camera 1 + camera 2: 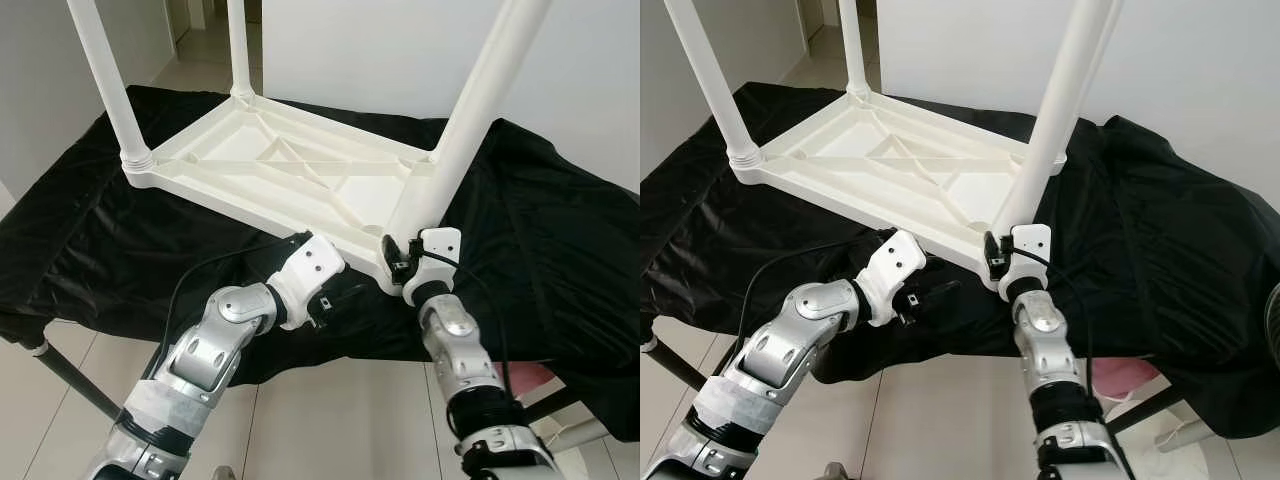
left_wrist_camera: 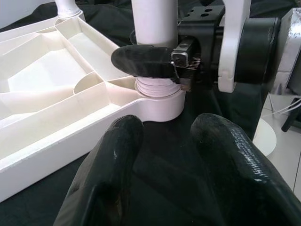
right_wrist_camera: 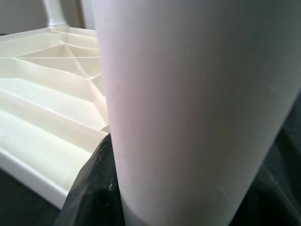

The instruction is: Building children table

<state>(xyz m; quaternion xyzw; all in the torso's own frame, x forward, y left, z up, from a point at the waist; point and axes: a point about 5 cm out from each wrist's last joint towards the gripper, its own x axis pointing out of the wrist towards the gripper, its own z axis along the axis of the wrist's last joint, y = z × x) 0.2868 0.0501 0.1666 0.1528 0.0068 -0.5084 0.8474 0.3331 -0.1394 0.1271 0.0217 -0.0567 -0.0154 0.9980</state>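
Upside down on the black cloth [image 1: 560, 230] of the counter lies the white plastic table top [image 1: 290, 170], ribs facing up. No writing or labels to read anywhere on it (all plain white). Standing up from the corners: one leg at the far left [image 1: 108, 75], one at the back [image 1: 238, 45], and one at the near right corner [image 1: 480, 110], leaning a little.

Low down on that near leg, just above its socket [image 2: 160, 101], sits the right gripper [image 1: 400, 258], jaws closed around the leg, one black finger [image 2: 143, 60] curled across the white tube. Seen close up from the right wrist, a big white tube [image 3: 197, 108] with a dark finger [image 3: 91, 188] pressed against it.

Beside it, over the black cloth by the near edge of the table top, hangs the left gripper [image 1: 335, 303], jaws open, holding nothing, two fat black fingers [image 2: 117, 165] spread apart and pointing at the socket. Below the counter, pale floor tiles [image 1: 330, 420].
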